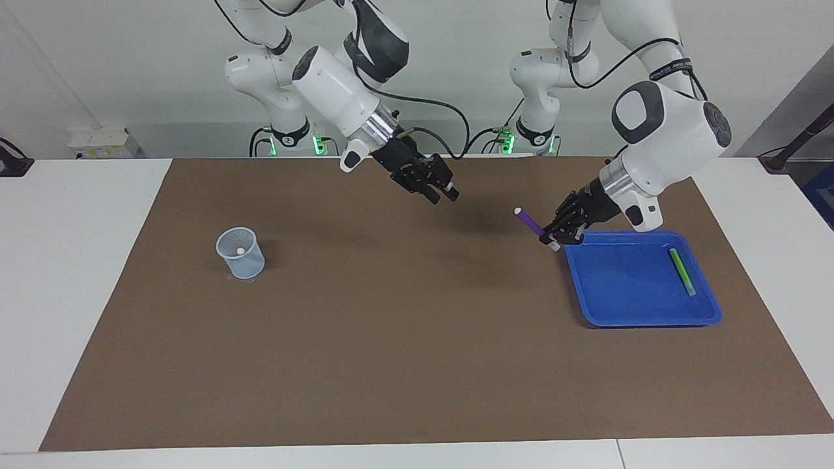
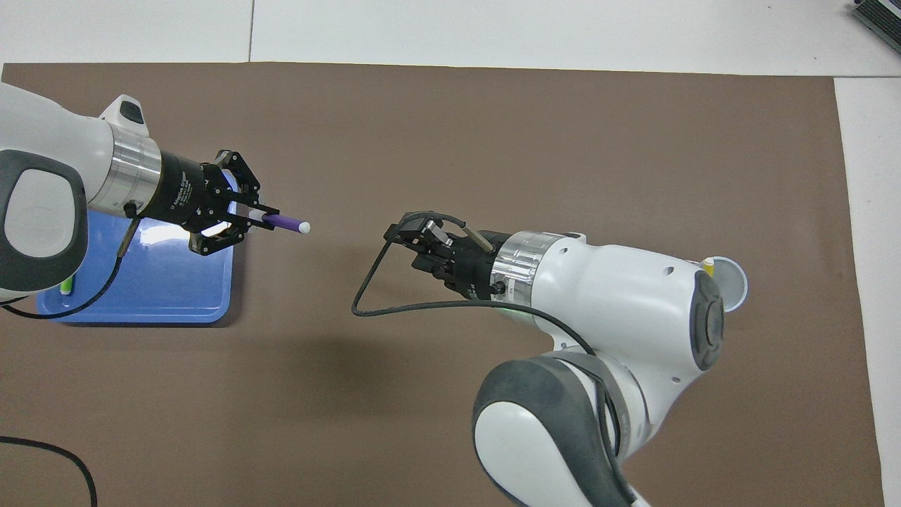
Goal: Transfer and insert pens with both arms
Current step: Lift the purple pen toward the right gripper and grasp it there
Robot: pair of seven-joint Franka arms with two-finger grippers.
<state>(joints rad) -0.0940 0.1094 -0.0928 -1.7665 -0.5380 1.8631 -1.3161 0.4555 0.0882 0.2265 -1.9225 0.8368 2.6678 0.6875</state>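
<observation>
The left gripper (image 1: 554, 234), right of center in the facing view, pinches a purple pen (image 1: 531, 225) near its lower end, just off the upper left corner of the blue tray (image 1: 642, 312). The pen is up in the air and tilted, its whitish tip pointing up and toward the middle of the frame; a short whitish end shows below the fingers. In the overhead view the same gripper (image 2: 243, 218) sits at middle left with the purple pen (image 2: 285, 224) sticking out toward the center, its white tip over bare mat.

The right gripper (image 1: 443, 190) hangs in the upper middle of the facing view, over the brown mat (image 1: 404, 339), angled down toward the pen and well apart from it. It holds nothing, and its fingers stand part-way spread. In the overhead view it (image 2: 415, 243) is near the frame's center, a black cable looping below it.

A bright green pen (image 1: 682, 271) lies flat in the tray along its right-hand side in the facing view — only its tip (image 2: 66, 284) peeks out under the left arm at the overhead view's left edge.

A pale blue mesh cup (image 1: 240, 253) stands at middle left of the facing view, a small whitish cap showing inside. In the overhead view the cup's rim (image 2: 732, 282) shows at middle right, with the tip of a yellow pen (image 2: 708, 264) in it.
</observation>
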